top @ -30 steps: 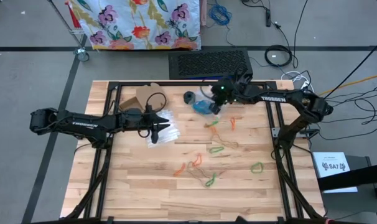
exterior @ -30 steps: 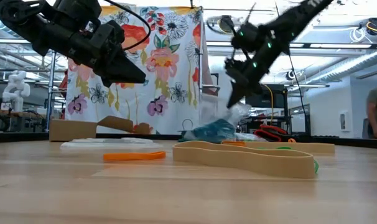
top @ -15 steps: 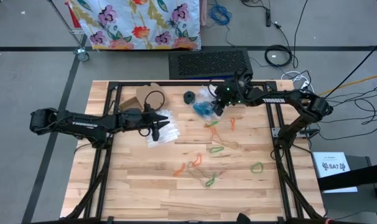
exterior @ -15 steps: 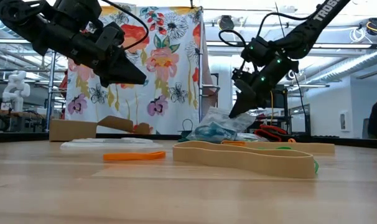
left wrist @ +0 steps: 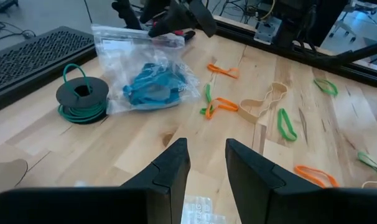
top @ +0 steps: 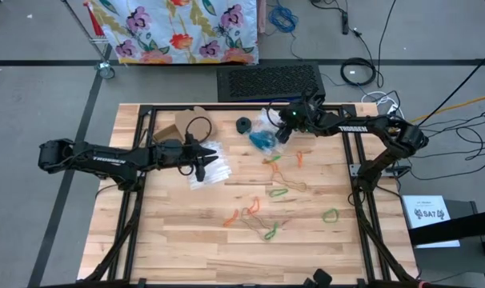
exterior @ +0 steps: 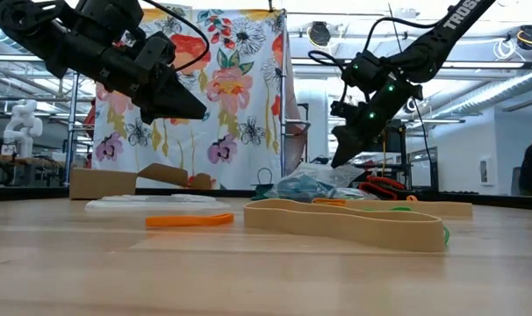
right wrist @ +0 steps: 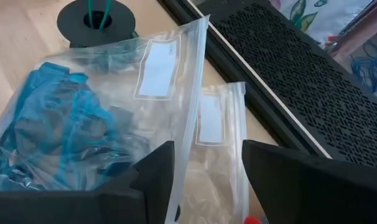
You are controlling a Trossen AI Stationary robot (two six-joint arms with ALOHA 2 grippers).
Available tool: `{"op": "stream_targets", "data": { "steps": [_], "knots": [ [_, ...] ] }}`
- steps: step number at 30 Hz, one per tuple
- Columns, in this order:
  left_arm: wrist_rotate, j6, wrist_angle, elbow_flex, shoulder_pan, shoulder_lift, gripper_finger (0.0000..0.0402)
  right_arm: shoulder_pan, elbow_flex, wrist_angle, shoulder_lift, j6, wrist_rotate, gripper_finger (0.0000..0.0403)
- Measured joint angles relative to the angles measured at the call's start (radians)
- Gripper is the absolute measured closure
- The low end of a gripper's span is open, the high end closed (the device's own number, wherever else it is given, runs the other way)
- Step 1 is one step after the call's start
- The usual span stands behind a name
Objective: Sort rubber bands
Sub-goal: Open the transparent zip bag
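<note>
Rubber bands (top: 268, 204) lie scattered over the wooden table (top: 170, 240), at about six o'clock from the right gripper (top: 284, 128), whose fingers stand spread and empty above a clear bag (right wrist: 95, 118) of blue bands. Only its wrist view shows a second, empty bag (right wrist: 213, 149) beside that one. At nine o'clock across the table, the left gripper (top: 208, 166) hovers part-open over another clear bag (top: 214, 172), with a green-wound spool (left wrist: 83, 99) near the blue-filled one.

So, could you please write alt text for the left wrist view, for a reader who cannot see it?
Loose rubber bands in orange, green and tan lie scattered on a wooden table. Beside them lie a clear plastic bag of blue bands and a black spool of green cord. The left gripper hovers with fingers apart; the right gripper hangs over the bag.
</note>
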Motion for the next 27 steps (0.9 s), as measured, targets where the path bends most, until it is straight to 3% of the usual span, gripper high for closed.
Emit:
{"op": "stream_targets", "data": {
  "steps": [5,10,16,18,23,27],
  "knots": [
    [-0.016,-0.001,-0.035,0.0,0.0,0.0,0.0292,0.0,0.0,-0.019,0.0,-0.009,0.018,0.0234],
    [-0.026,-0.001,-0.07,0.0,0.0,0.0,0.0292,-0.01,0.0,-0.069,-0.021,-0.023,0.258,0.0246],
    [-0.031,0.011,-0.073,0.0,0.002,0.0,0.0292,0.033,0.0,-0.193,-0.099,0.072,0.251,0.0255],
    [-0.041,0.031,-0.081,0.0,0.002,0.0,0.0292,0.069,0.0,-0.223,-0.131,0.124,0.196,0.0257],
    [-0.095,0.06,-0.103,0.0,0.002,0.0,0.0292,0.181,0.0,-0.121,-0.155,0.167,-0.087,0.0257],
    [-0.124,0.071,-0.154,0.0,0.002,0.0,0.0292,0.266,0.001,0.02,-0.108,0.173,-0.135,0.0257]
  ]
}}
